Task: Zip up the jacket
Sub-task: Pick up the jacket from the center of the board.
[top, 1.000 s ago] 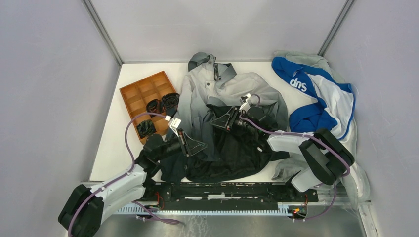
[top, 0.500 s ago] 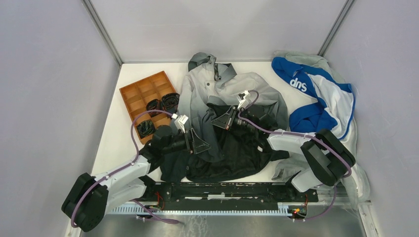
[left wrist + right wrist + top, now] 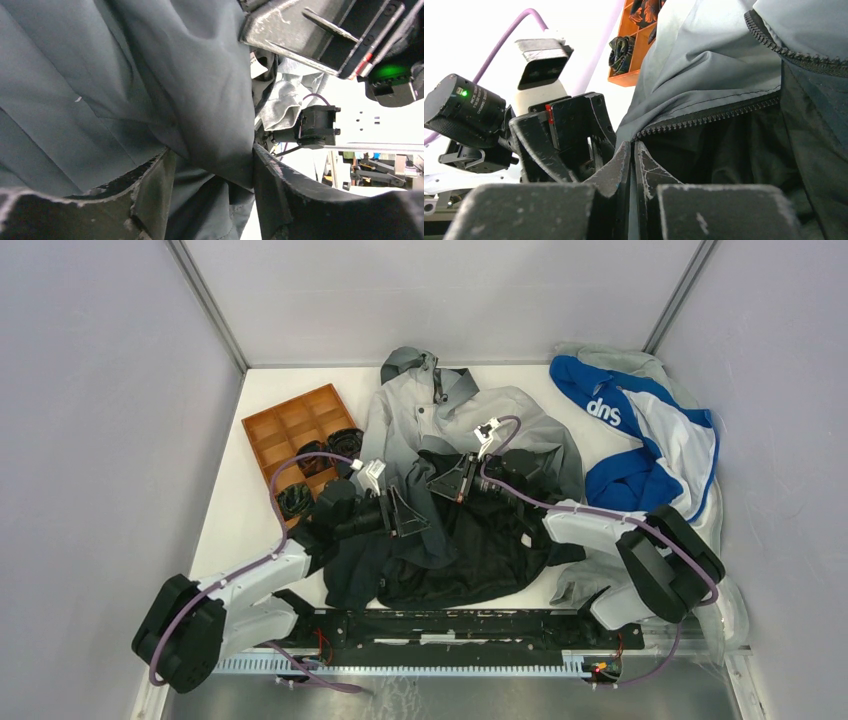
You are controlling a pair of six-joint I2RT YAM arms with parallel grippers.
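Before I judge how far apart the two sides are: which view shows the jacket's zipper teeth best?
Right wrist: two rows of zipper teeth appear close-up and sharp along the open edges. Top external shows the whole jacket, but the teeth are too small to tell. Left wrist shows only its grey fabric.

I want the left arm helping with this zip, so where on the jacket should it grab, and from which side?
Probably the jacket's toothed zipper edge, beside where the right gripper is shut on it. It is a thin ridge lying exposed under the folded-back grey panel. Come from the robot's left, jaws straddling the edge; the left gripper is open around only a loose fold.
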